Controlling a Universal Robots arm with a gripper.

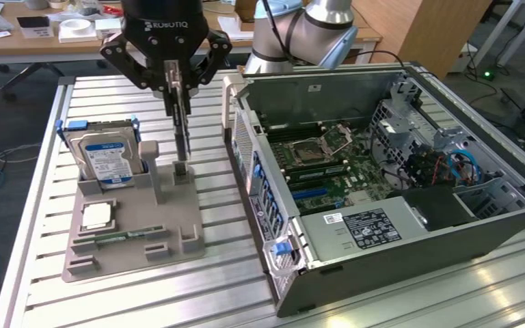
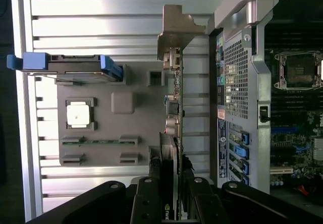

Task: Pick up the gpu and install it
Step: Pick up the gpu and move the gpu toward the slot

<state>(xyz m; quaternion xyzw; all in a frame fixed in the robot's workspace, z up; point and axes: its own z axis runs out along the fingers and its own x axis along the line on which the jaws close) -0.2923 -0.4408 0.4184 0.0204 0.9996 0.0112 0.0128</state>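
Bright, even room light falls from overhead across the slatted metal table. We see it flare into white glare on the foreground slats toward the exterior view's right. The open computer case keeps its own gloom: its walls shade the motherboard, and only bare metal edges catch light. Shadows around the grey tray are soft and short. In the wrist view we find the table washed almost white and the processor on the tray blown out. The gripper sits there as a near-black mass, and the gpu, seen edge-on, stays dim but for its pale bracket.
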